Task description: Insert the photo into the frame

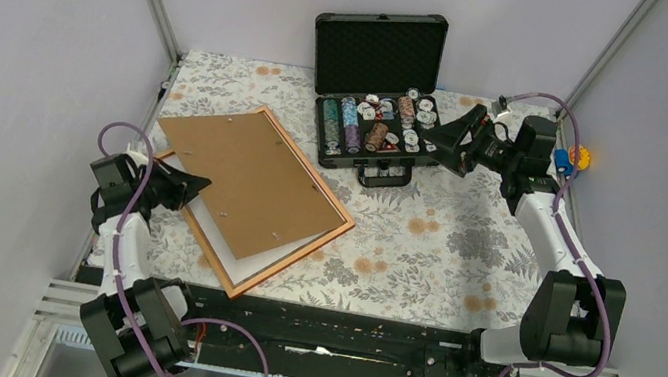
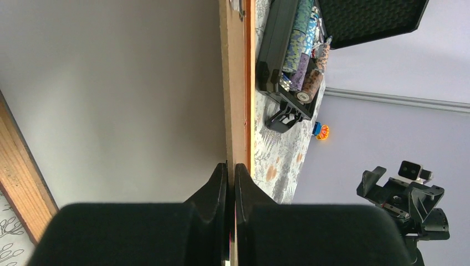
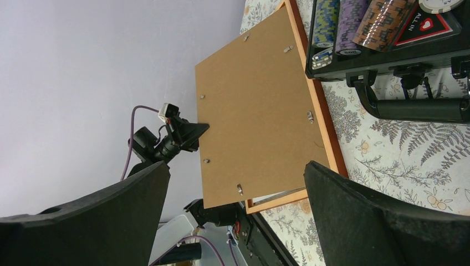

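Two things of the task lie left of centre on the floral bench. The frame rests flat and is turned diagonally: its long sides run from far-left to near-right, and one corner points at the near edge. Inside it lies the photo, white back up, on the same diagonal. Only a strip at the near corner shows from above.

A brown backing board covers the rest. It is tilted like a lid, with its left long edge raised and its opposite edge down by the frame's rail.

The left arm rises from its near-left base and bends at the wrist, so the left gripper points right. It is pinched fully together on the board's raised edge, and the wrist view shows the thin board clamped edge-on between its fingers.

The right arm reaches far from its near-right base, forearm angled up and away. The right gripper points left beside the right end of an open black case of chips. Its fingers are spread wide and hold nothing.
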Available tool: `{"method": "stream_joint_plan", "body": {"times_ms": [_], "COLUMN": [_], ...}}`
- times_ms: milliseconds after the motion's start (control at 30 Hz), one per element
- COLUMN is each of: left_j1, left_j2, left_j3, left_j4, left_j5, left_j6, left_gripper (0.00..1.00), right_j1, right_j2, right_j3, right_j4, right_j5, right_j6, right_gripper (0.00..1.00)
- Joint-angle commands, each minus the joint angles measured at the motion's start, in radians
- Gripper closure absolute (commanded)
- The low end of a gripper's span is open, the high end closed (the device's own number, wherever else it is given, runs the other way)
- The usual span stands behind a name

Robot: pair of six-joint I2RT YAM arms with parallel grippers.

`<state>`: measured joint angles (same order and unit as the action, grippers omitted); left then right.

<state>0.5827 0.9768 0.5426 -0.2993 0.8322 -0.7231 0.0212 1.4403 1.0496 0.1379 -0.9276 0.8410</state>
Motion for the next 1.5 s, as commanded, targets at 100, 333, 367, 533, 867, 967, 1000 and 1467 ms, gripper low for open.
{"method": "stream_joint_plan", "body": {"times_ms": [100, 333, 367, 533, 867, 967, 1000, 1467], "left_j1": [0.0, 0.001, 0.002, -0.006, -0.092, -0.127, -0.133, -0.219], "left_j2": [0.008, 0.026, 0.011, -0.049, -0.005, 0.002, 0.007, 0.099], "left_j3": [0.011, 0.043, 0.056, 0.151, 0.344, 0.357, 0.345, 0.184], "left_j4": [0.018, -0.064, -0.088, -0.223, -0.431, -0.438, -0.431, -0.308], "left_j5": [-0.031, -0.095, -0.128, -0.316, -0.646, -0.677, -0.676, -0.703], "left_j6": [0.06, 0.073, 0.074, 0.078, 0.029, 0.018, 0.013, -0.051], "left_gripper": [1.0, 0.6, 0.54, 0.05, 0.01, 0.01, 0.01, 0.01], "right_j1": [0.016, 0.019, 0.019, 0.023, 0.031, 0.042, 0.049, 0.488], "right_j2": [-0.003, -0.001, -0.002, -0.002, -0.003, -0.005, -0.004, 0.055], "right_j3": [0.007, 0.007, 0.007, 0.007, 0.006, 0.009, 0.015, -0.011], "right_j4": [0.002, 0.002, 0.002, 0.002, 0.0, -0.025, -0.047, -0.342], "right_j5": [0.0, 0.0, 0.0, 0.003, 0.008, 0.029, 0.044, 0.541], "right_j6": [-0.022, -0.023, -0.023, -0.024, -0.026, -0.051, -0.073, -0.218], "right_gripper": [0.0, 0.0, 0.0, 0.0, 0.0, 0.0, 0.0, 0.01]}}
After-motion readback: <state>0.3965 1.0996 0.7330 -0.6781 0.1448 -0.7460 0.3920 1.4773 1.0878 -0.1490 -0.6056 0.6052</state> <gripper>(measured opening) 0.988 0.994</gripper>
